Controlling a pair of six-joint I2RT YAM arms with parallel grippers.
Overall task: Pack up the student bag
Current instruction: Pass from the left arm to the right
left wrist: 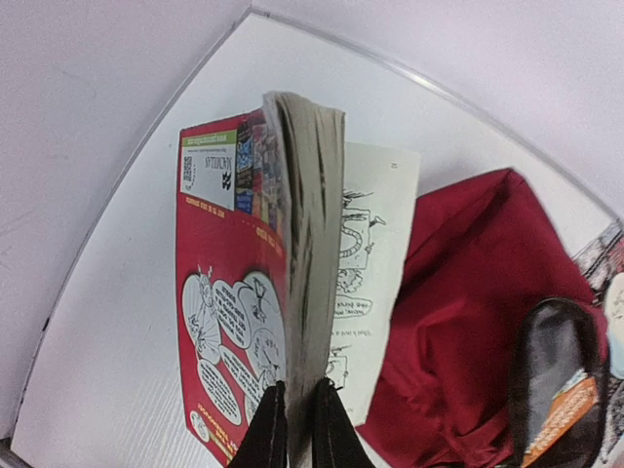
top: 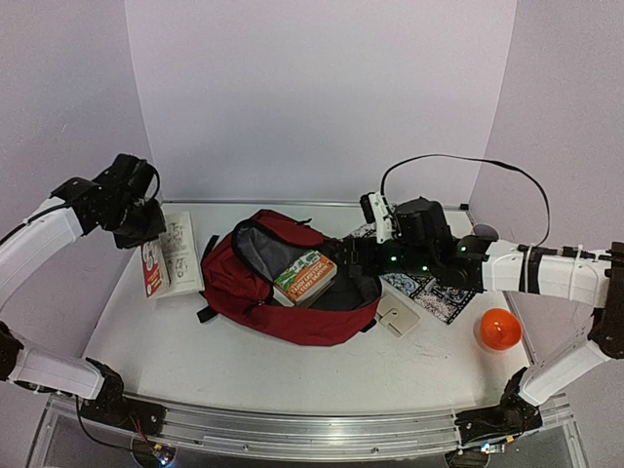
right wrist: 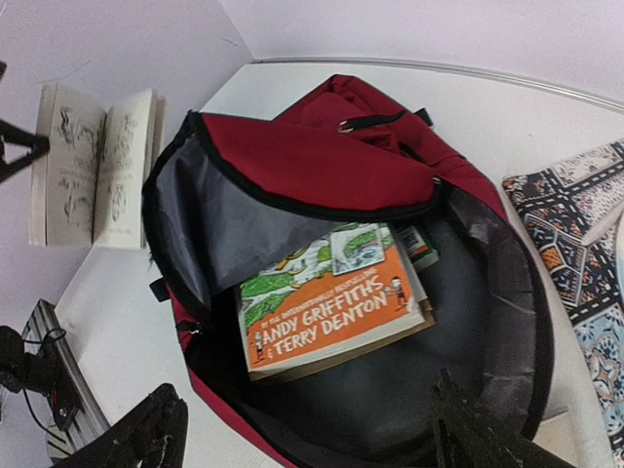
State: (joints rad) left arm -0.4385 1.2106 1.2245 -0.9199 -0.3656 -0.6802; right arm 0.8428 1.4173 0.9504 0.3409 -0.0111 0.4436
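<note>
The dark red student bag [top: 244,292] lies in the middle of the table with its main compartment unzipped and wide open. It also shows in the left wrist view [left wrist: 468,322] and the right wrist view [right wrist: 322,156]. An orange and green book [top: 304,276] lies inside it on the dark lining [right wrist: 331,302]. My left gripper [top: 144,226] is shut on a red comic book [top: 161,258], which hangs open in the air left of the bag. The fingers pinch its page block [left wrist: 295,429]. My right gripper [top: 356,255] is open and empty, its fingers spread wide over the bag's right rim [right wrist: 307,439].
A patterned black and white cloth [top: 434,291] lies right of the bag, under my right arm. A beige square item [top: 398,314] lies beside the bag's right edge. An orange ball [top: 499,330] sits at the far right. Walls stand close on three sides.
</note>
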